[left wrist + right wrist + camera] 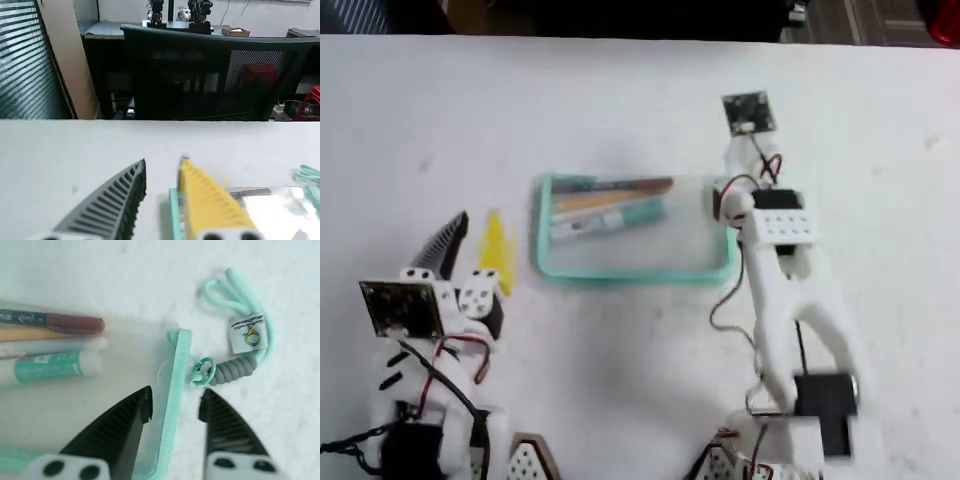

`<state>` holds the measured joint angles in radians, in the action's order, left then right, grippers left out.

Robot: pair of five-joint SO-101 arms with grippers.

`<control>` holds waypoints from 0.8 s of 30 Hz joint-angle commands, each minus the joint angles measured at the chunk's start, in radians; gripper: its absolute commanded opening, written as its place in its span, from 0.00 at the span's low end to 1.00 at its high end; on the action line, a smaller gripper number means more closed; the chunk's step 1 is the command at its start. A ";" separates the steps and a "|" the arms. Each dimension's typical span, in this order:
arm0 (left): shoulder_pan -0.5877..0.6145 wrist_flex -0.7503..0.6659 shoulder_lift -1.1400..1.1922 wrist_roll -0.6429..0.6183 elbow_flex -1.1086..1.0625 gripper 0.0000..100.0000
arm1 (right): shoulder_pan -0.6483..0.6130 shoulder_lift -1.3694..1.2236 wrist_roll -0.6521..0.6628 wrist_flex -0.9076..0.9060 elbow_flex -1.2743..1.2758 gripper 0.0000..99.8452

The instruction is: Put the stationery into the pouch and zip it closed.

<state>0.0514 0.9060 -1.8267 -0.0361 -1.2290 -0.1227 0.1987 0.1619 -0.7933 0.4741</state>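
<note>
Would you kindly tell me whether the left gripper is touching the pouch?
Apart. The high view shows bare table between the left gripper and the pouch.

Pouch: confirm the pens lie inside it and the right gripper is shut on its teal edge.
Not shut: the right wrist view shows the right gripper open, one finger either side of the teal edge of the pouch. The pens lie inside.
</note>
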 commanded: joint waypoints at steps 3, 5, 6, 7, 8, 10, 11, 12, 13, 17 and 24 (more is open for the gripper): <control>0.007 0.060 0.008 0.221 0.206 0.02 | -0.010 0.464 0.020 -0.114 -0.072 0.01; 0.007 0.137 0.010 0.308 0.301 0.02 | -0.024 0.607 0.020 -0.162 -0.130 0.02; 0.008 0.184 0.018 0.342 0.361 0.02 | -0.039 0.677 0.020 -0.189 -0.163 0.02; 0.010 0.236 0.035 0.370 0.428 0.02 | -0.059 0.745 0.021 -0.214 -0.190 0.02; 0.012 0.285 0.056 0.391 0.493 0.02 | -0.081 0.809 0.021 -0.237 -0.213 0.02; 0.012 0.387 0.110 0.416 0.637 0.02 | -0.137 0.938 0.021 -0.280 -0.245 0.02; 0.012 0.434 0.139 0.420 0.710 0.02 | -0.168 0.998 0.021 -0.297 -0.252 0.02; 0.012 0.480 0.166 0.420 0.787 0.02 | -0.200 1.056 0.021 -0.311 -0.252 0.02; 0.012 0.525 0.193 0.420 0.864 0.02 | -0.229 1.110 0.021 -0.326 -0.250 0.02; 0.012 0.712 0.266 0.419 1.119 0.02 | -0.280 1.276 0.021 -0.409 -0.249 0.02; 0.007 0.876 0.255 0.302 1.208 0.02 | -0.280 1.468 0.014 -0.638 -0.249 0.02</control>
<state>0.0560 1.7423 -1.6057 0.3383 -0.0445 -0.3928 1.6210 0.1711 -1.3487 0.2440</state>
